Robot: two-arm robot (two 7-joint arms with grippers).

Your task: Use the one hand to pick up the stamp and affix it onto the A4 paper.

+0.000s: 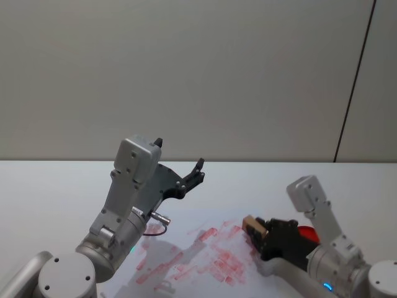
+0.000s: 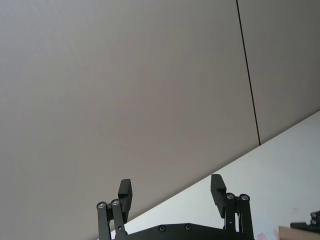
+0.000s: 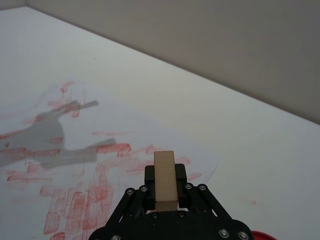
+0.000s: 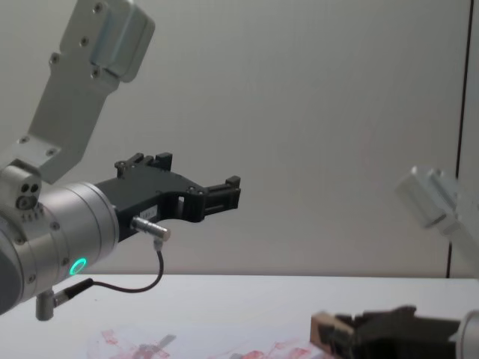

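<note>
Your right hand (image 1: 260, 233) is clamped on the stamp (image 3: 164, 172), pinching the wooden block between both fingers, low over the red-smeared edge of the A4 paper (image 3: 125, 130). Pick-up looks done, so pressing is probably next. The stamp's face is likely already down toward the paper. Your left gripper (image 2: 171, 195) hangs spread open, high above the paper.
</note>
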